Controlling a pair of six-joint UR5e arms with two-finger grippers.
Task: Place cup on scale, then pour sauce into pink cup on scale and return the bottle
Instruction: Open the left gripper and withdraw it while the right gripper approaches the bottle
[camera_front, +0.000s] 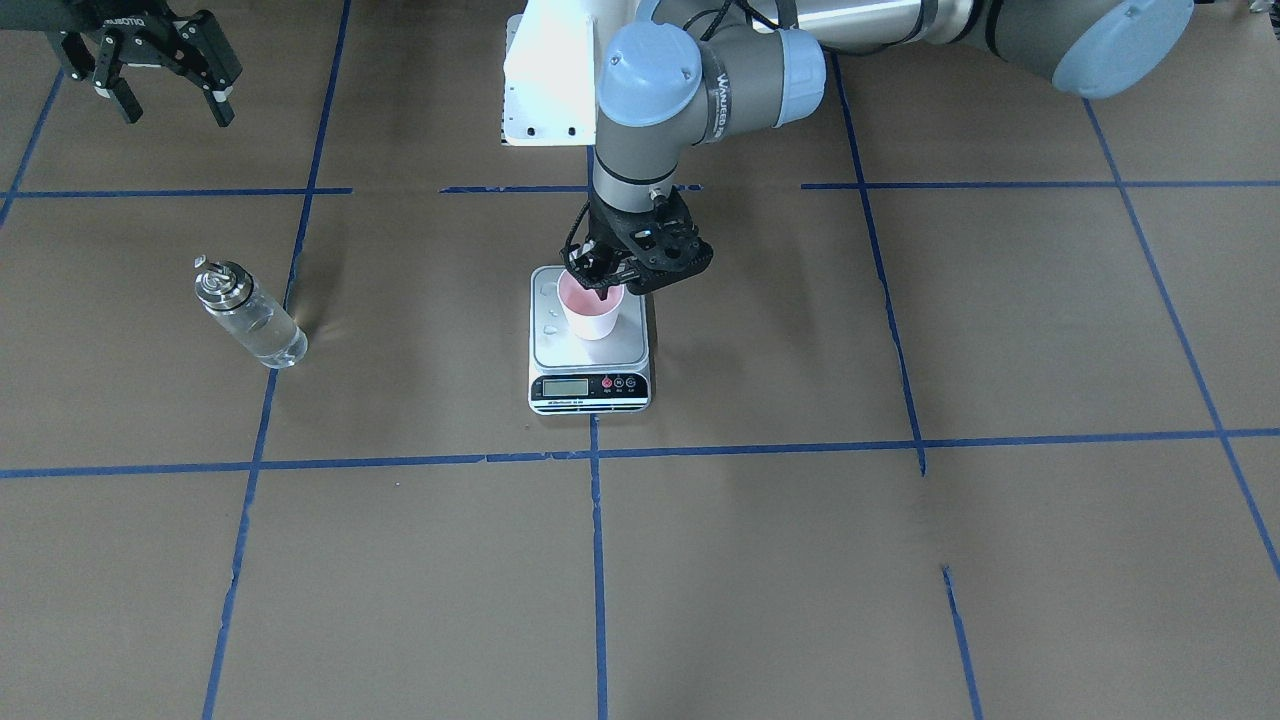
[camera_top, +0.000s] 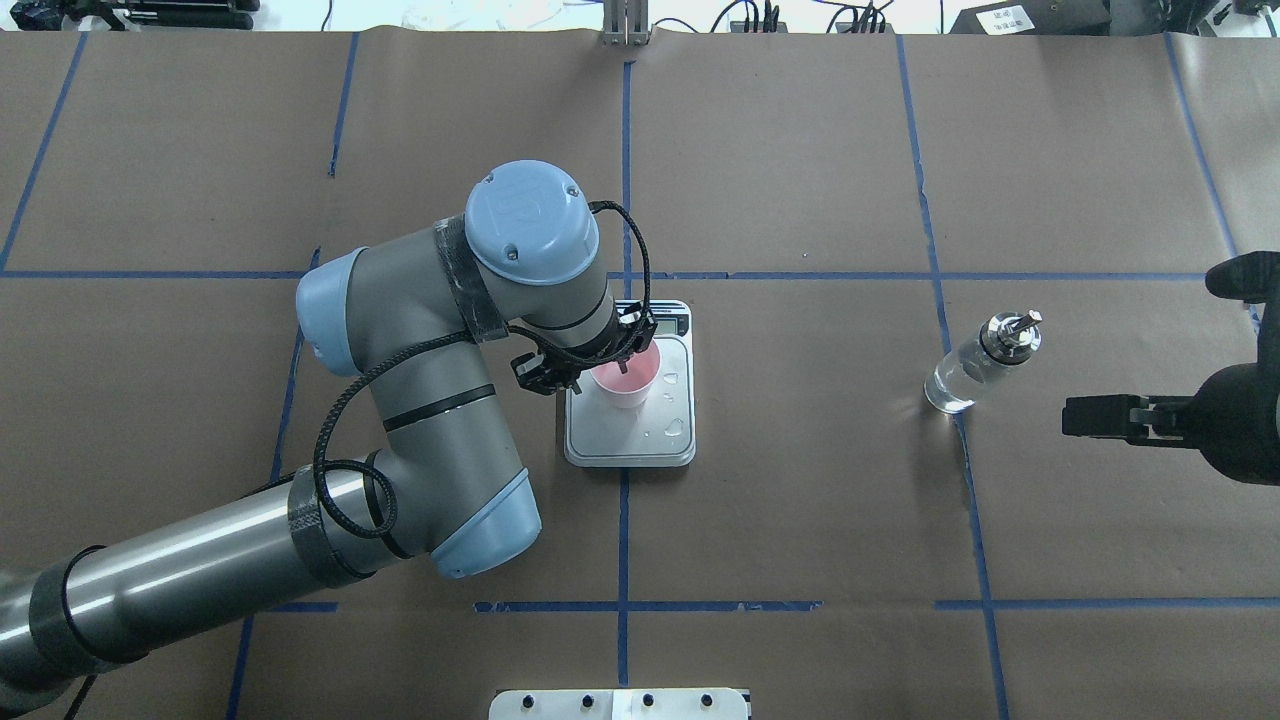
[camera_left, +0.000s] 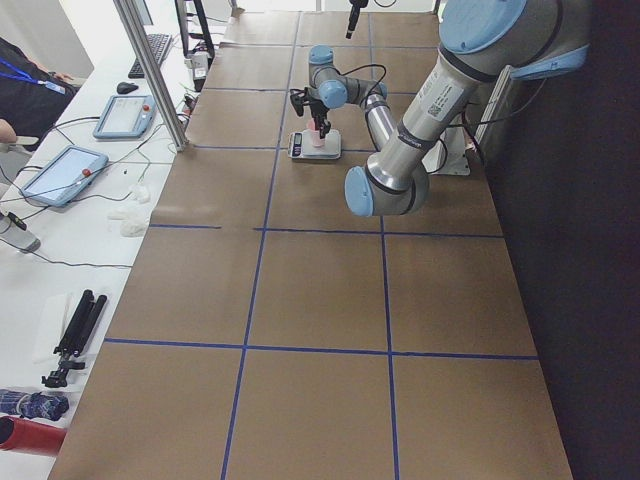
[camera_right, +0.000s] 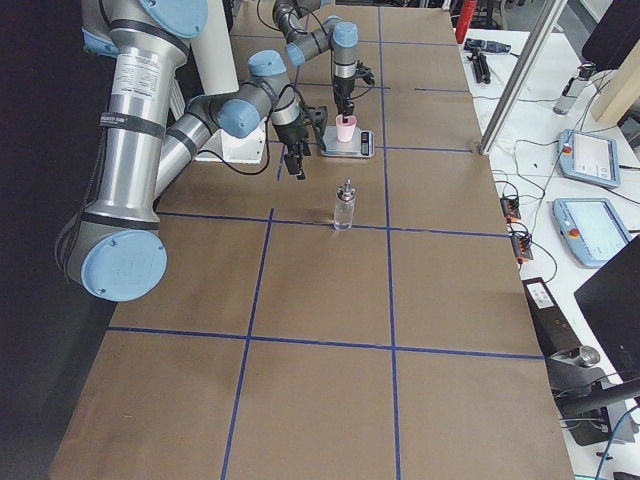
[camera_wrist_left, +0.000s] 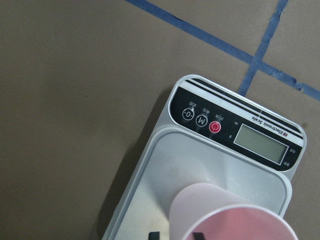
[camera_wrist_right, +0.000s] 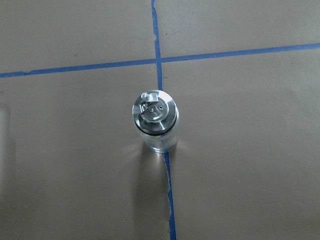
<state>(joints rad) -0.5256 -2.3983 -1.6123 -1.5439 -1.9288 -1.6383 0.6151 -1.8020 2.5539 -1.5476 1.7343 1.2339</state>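
The pale pink cup (camera_front: 592, 315) stands upright on the scale (camera_front: 590, 386) in the table's middle; it also shows in the overhead view (camera_top: 627, 385). My left gripper (camera_front: 598, 280) reaches down over the cup's rim. In the left wrist view the gripper (camera_wrist_left: 176, 236) has one finger outside and one inside the cup (camera_wrist_left: 225, 215), a little apart, neither touching the wall. The clear glass bottle (camera_front: 250, 315) with its silver pourer cap stands alone on the paper, holding clear liquid. My right gripper (camera_front: 165, 100) is open and empty, hovering apart from the bottle (camera_wrist_right: 155, 122).
Small water drops (camera_top: 675, 428) lie on the scale's platform. The white robot base plate (camera_front: 545, 80) is behind the scale. Blue tape lines cross the brown paper. Tablets and cables lie on the side desk (camera_right: 590, 160) beyond the table's edge.
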